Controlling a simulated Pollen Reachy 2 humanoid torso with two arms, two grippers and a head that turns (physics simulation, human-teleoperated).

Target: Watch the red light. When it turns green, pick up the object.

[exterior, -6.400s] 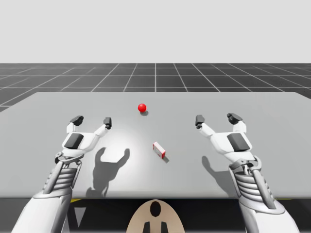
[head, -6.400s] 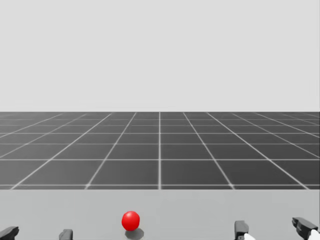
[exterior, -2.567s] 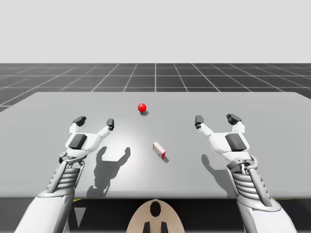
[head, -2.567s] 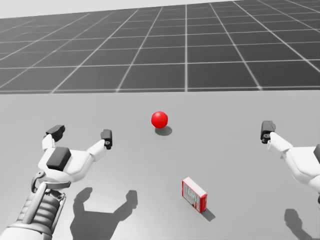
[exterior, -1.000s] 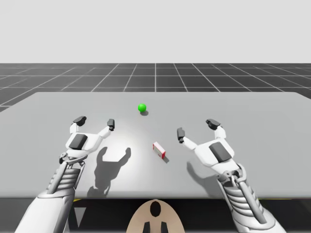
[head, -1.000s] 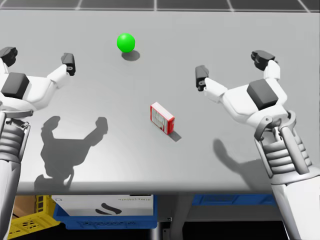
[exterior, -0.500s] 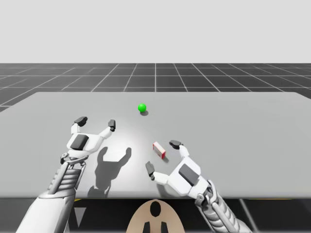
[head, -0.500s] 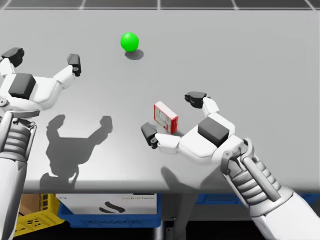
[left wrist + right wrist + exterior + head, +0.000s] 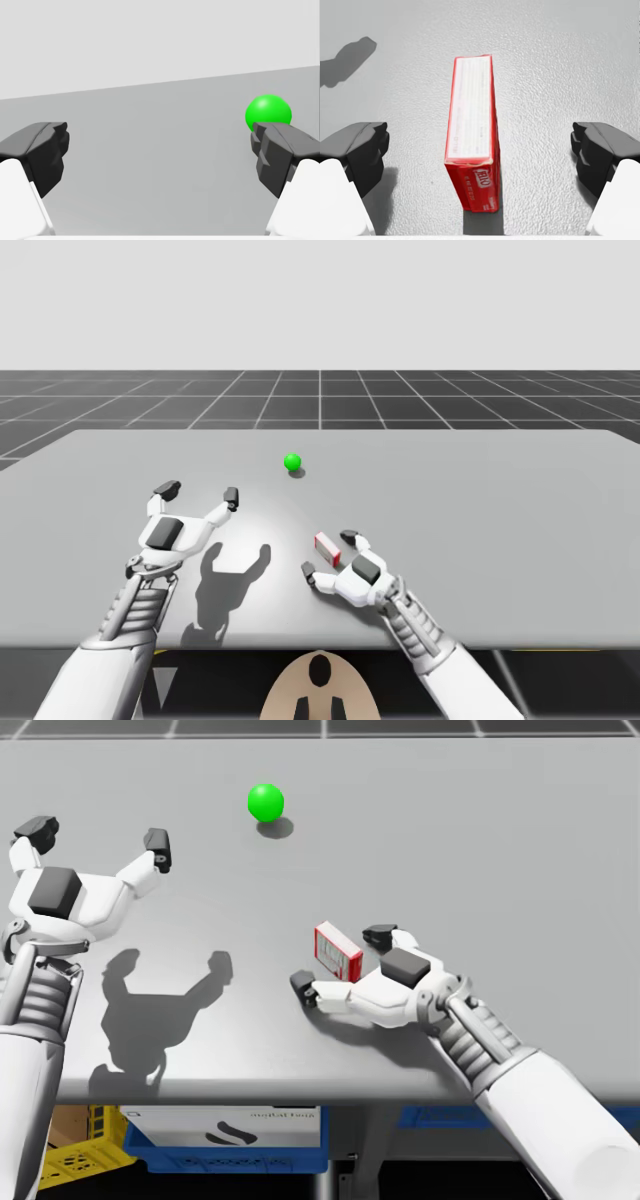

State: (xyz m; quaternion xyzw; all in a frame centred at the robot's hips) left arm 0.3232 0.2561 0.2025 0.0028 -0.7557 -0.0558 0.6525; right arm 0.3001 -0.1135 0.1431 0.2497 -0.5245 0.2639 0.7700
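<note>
Green is showing on the signal light point(image 9: 292, 461), a small ball at the far middle of the grey worktop point(image 9: 500, 500). The go condition looks met. The pick-up is the step in hand and is not yet done.

Red box point(image 9: 337, 951): slim, card-like, standing on one long narrow edge near the front middle of the worktop, well apart from the light. It rests on the surface, not lifted.

Right tool point(image 9: 340, 958): low over the worktop, straddling the box. Fingers are spread wide, one to each side. The right wrist view shows bare worktop between each finger and the box's broad faces, so neither touches. It is holding nothing.

Key relation: the box's long axis runs straight away from the right tool, in line with its reach, so the thin dimension lies across the fingers. The near end of the box lies between the fingers, the rest ahead of them, a shade nearer one finger than the other. My read: a little more advance, then a squeeze on the two broad faces. One risk, as a guess: uneven contact could tip or skew so narrow a box.

Left tool point(image 9: 199, 491): fingers spread, empty, raised over the robot's left side of the worktop, pointing toward the light, well apart from the box. The right arm is plainly the nearer.
</note>
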